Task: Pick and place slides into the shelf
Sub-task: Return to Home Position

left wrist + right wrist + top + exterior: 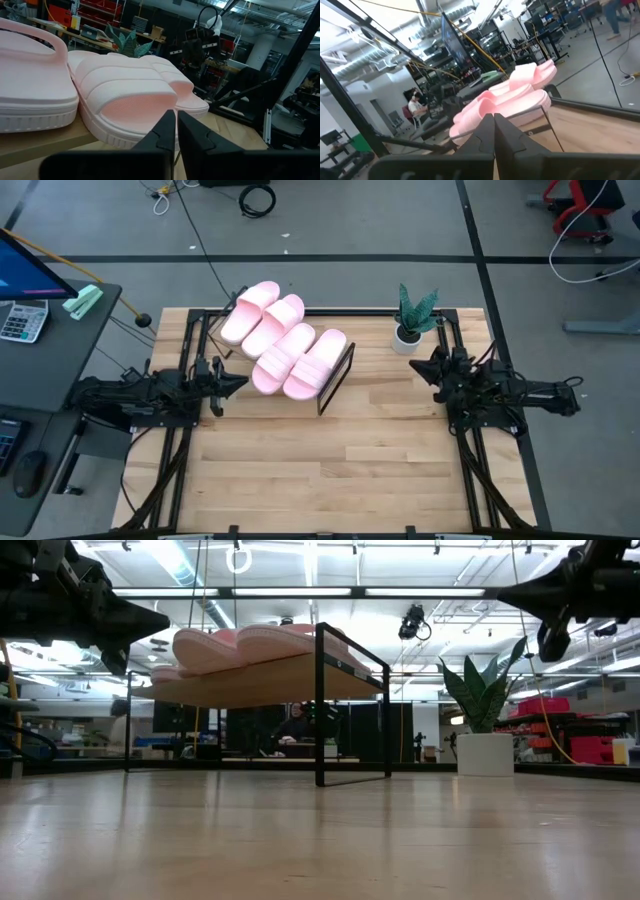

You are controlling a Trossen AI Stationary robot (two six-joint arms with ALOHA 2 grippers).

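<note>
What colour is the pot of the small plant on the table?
The pot is white; the low view shows it best.

Two matte black arms, both alike
We see black cables (pixel 572 386) looped along the left arm (pixel 130 395) and right arm (pixel 520 395); the left claw (pixel 176 114) and right claw (pixel 493 116) taper into wedge-shaped fingers (pixel 162 132).
</note>
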